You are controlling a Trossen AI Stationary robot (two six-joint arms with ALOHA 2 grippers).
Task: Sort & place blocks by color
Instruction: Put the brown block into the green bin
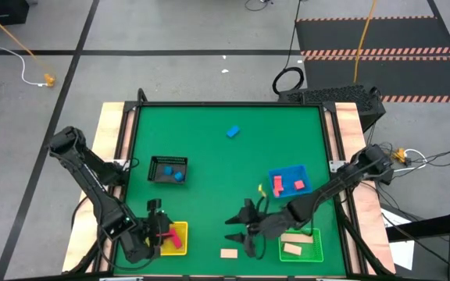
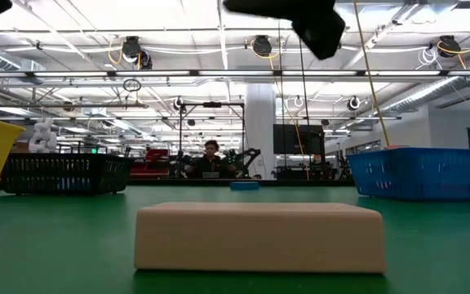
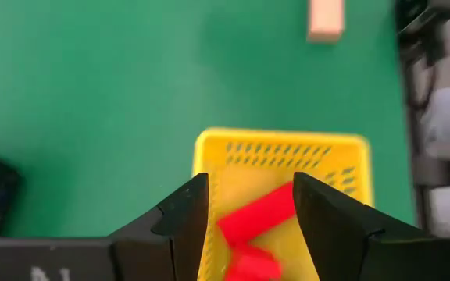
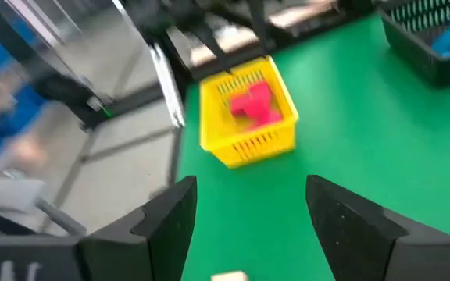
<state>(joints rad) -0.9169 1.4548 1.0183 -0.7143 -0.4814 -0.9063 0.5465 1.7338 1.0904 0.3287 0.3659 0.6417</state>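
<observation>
Right end effector point(image 1: 244, 228) released, empty, hovering well above the cream bar point(image 1: 228, 253) loose on the bench point(image 1: 217, 164); we risk nudging it off-line on descent. Left end effector point(image 1: 156, 226) also released over the yellow tray point(image 1: 180, 228), red blocks point(image 3: 260, 218) inside

My table: green mat point(image 1: 225, 164), wood rails point(image 1: 114, 133) each side. Four trays sit from mid-table to near edge: black tray point(image 1: 167, 169) at left, yellow tray point(image 1: 180, 238) near it at front, blue tray point(image 1: 290, 180) at right, green tray point(image 1: 312, 248) in front of that. Beyond table, seated person point(image 2: 210, 160) at far bench, grey floor, cable coil point(image 1: 288, 80)
</observation>
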